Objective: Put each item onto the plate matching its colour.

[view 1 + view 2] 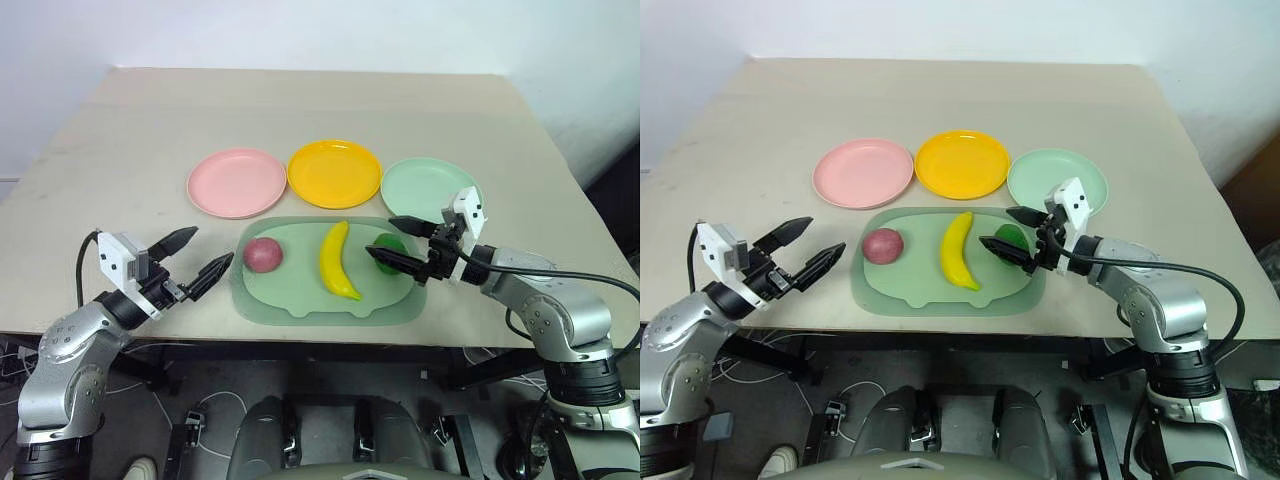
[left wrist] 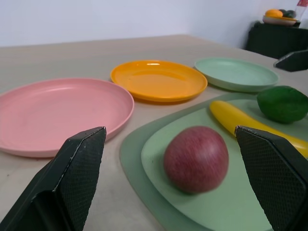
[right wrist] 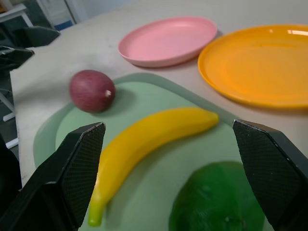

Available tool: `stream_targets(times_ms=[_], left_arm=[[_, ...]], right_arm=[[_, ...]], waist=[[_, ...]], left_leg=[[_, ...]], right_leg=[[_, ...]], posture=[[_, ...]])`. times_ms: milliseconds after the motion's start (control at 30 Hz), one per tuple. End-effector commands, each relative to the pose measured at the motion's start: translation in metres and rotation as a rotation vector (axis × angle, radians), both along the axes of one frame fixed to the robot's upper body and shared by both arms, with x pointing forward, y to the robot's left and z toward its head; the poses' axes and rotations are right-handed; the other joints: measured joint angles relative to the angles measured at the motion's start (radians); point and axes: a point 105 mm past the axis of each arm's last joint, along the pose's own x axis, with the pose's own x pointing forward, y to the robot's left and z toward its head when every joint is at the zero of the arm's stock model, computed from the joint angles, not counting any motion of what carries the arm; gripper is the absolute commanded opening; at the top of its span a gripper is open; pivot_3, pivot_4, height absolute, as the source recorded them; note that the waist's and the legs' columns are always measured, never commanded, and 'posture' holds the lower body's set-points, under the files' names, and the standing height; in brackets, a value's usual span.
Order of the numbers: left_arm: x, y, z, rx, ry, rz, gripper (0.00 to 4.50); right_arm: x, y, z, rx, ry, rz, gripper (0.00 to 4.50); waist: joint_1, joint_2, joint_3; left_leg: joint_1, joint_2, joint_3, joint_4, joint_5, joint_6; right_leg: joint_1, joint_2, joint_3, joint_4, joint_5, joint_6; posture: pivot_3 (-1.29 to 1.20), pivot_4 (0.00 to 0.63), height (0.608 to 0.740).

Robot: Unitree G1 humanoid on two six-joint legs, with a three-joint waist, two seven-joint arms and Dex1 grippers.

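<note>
Two open end effectors, left end effector (image 1: pixel 196 256), right end effector (image 1: pixel 398 243), three fruits, three plates

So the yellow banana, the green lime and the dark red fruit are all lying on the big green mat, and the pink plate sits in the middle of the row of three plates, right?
Not quite. The yellow-orange round plastic plate sits in the middle; the pink round plate is at the robot's left end, as the left eye view shows. The rest holds.

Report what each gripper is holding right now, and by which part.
Nothing is held. The left gripper is open beside the mat; the right gripper is open around the lime, not yet closed on it.
</note>
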Motion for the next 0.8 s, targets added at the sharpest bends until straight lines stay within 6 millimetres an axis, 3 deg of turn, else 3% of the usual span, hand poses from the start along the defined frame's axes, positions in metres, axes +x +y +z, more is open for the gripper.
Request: stream_targets(times_ms=[33, 500, 633, 800], left_arm=[[-0.007, -0.008, 0.010, 0.007, -0.032, -0.034, 4.50], [0.000, -0.014, 0.011, 0.006, -0.029, -0.032, 4.50], [0.002, -0.013, 0.012, 0.007, -0.040, -0.027, 4.50], [0.002, -0.011, 0.009, 0.009, -0.039, -0.021, 4.50]], right_arm=[[0.008, -0.006, 0.006, -0.063, -0.039, -0.069, 4.47], [0.015, -0.007, -0.026, -0.169, 0.155, -0.102, 4.47], [0.016, -0.005, -0.026, -0.182, 0.146, -0.098, 4.47], [0.012, -0.008, -0.016, -0.184, 0.109, -0.067, 2.96]], waist=[[0.000, 0.000, 0.000], [0.000, 0.000, 0.000], [0.000, 0.000, 0.000], [0.001, 0.000, 0.000]], left_leg=[[0.000, 0.000, 0.000, 0.000, 0.000, 0.000], [0.000, 0.000, 0.000, 0.000, 0.000, 0.000], [0.000, 0.000, 0.000, 0.000, 0.000, 0.000], [0.000, 0.000, 0.000, 0.000, 0.000, 0.000]], right_leg=[[0.000, 0.000, 0.000, 0.000, 0.000, 0.000], [0.000, 0.000, 0.000, 0.000, 0.000, 0.000], [0.000, 0.000, 0.000, 0.000, 0.000, 0.000], [0.000, 0.000, 0.000, 0.000, 0.000, 0.000]], posture=[[0.00, 0.150, 0.695], [0.00, 0.150, 0.695], [0.00, 0.150, 0.695], [0.00, 0.150, 0.695]])
